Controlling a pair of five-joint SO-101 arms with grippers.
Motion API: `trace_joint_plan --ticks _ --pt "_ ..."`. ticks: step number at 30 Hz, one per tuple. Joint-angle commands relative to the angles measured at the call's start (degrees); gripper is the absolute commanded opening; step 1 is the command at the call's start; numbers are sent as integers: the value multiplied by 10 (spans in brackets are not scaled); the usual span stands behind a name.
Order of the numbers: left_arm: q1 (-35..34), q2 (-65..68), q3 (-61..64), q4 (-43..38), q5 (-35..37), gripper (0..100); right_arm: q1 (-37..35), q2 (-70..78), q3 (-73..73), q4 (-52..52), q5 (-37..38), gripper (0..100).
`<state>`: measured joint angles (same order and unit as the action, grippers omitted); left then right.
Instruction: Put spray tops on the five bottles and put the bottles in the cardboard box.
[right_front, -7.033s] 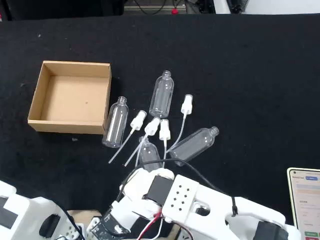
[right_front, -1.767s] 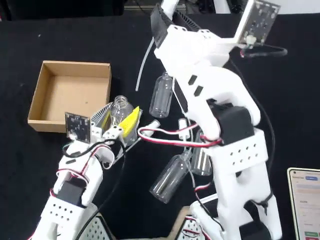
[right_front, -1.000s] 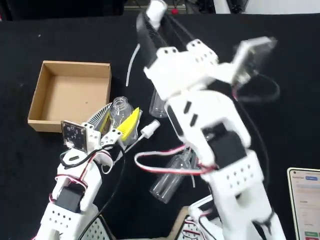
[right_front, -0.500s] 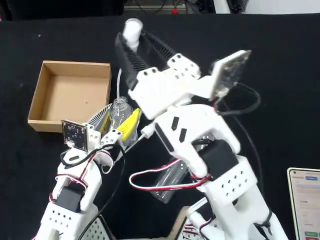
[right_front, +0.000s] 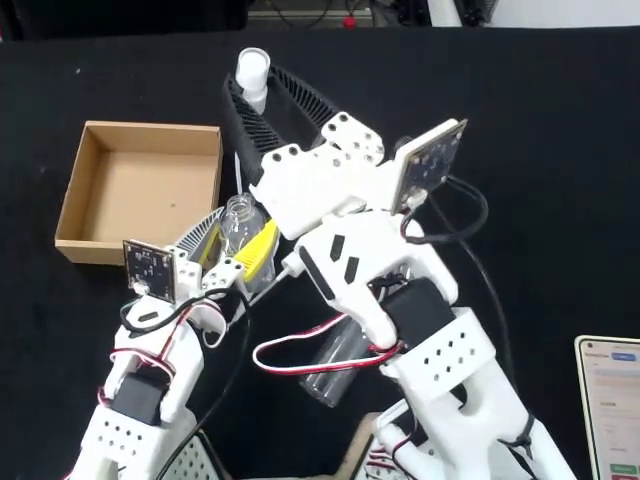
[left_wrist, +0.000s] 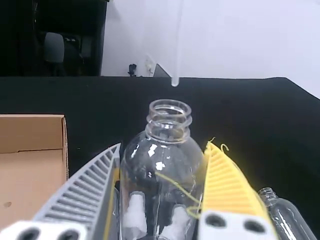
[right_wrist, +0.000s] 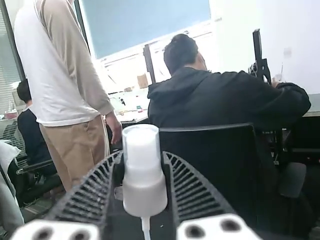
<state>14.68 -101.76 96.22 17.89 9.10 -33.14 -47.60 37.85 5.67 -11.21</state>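
A clear bottle (left_wrist: 162, 170) is being pinched upright between the left jaws, with its mouth open. Above it, a white spray top (right_wrist: 143, 170) is being gripped by the right jaws, and its thin tube (left_wrist: 175, 80) is being dangled just over that mouth. Several bottles are being counted: the held one and others lying under the right arm. One cardboard box (right_front: 150, 127) is sitting beside them on the black tabletop (right_front: 560, 150). A white wall (left_wrist: 240, 35) is being seen behind.
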Motion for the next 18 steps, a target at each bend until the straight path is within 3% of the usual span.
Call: trace_joint_plan --ticks 1,13,18 --pt "6 1 13 2 2 163 -6 1 0 -19 5 11" --pt "6 1 13 0 2 163 -20 -3 51 -18 5 11" --pt "3 1 13 -1 2 163 -20 -4 54 49 5 11"
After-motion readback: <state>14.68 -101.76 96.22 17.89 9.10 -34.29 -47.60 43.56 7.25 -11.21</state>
